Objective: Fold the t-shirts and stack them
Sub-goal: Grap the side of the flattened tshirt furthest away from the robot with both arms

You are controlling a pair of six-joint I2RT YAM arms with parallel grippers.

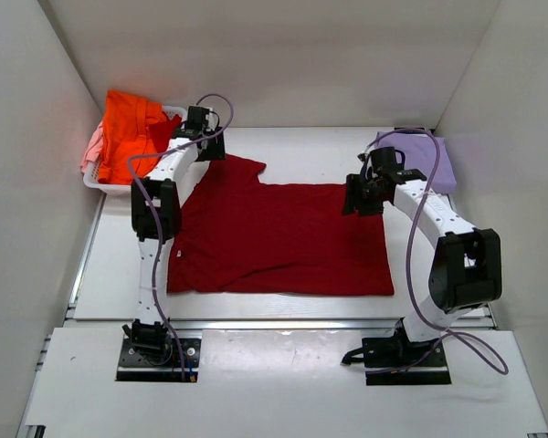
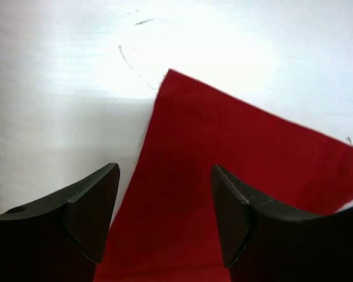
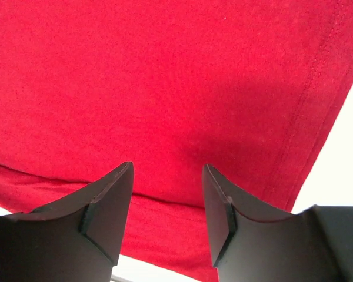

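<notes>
A dark red t-shirt (image 1: 283, 239) lies spread flat mid-desk (image 1: 301, 146). The left claw (image 2: 165, 194) hangs wide open over its far left sleeve, holding nothing. The right claw (image 3: 167, 188) is open and empty over its far right edge. A lavender t-shirt (image 1: 431, 157) lies far right. An orange t-shirt (image 1: 132, 132) and a pale pink t-shirt (image 1: 91, 148) sit in a white basket (image 1: 96, 182) far left.

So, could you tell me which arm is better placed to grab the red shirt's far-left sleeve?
Left, probably: the left fingers are open at that sleeve, while the right fingers hover over the far-right edge of the red shirt.
</notes>
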